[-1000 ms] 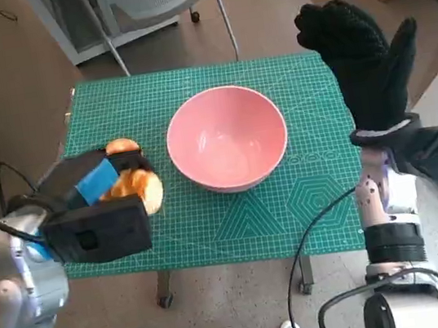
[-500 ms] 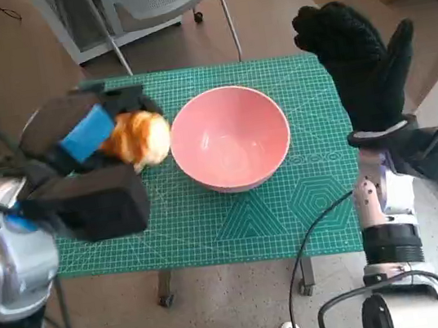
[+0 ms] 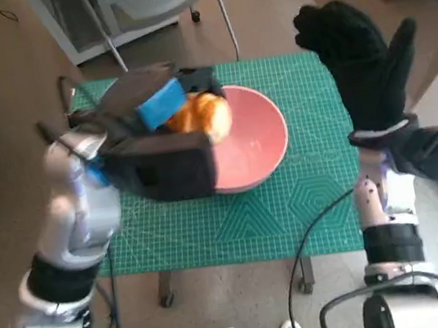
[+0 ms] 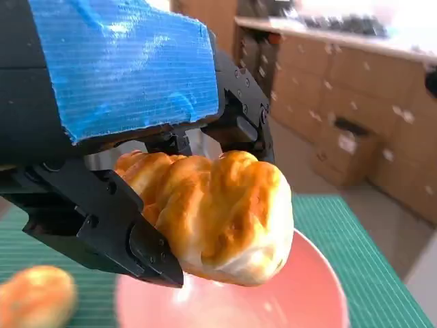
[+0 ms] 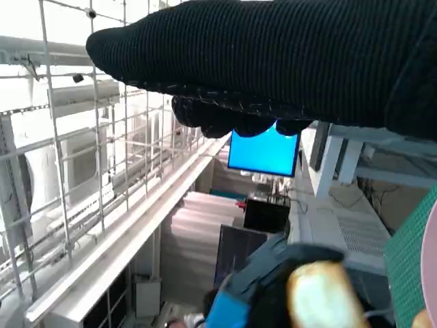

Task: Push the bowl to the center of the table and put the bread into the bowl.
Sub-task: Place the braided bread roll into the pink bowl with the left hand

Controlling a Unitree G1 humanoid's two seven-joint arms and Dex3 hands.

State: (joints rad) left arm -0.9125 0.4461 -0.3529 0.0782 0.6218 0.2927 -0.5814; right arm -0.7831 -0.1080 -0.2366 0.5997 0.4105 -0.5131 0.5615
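Two hands up in head view: left hand (image 3: pixel 163 106) clamped on bread (image 3: pixel 199 116) above bowl's (image 3: pixel 260 137) left side; right hand (image 3: pixel 361 68) raised, fingers spread, holding nothing. From left wrist: fingers (image 4: pixel 102 225) pinching bread over pink bowl; second roll (image 4: pixel 34 297) at lower left, below gripper, on green mat (image 4: pixel 348 236).
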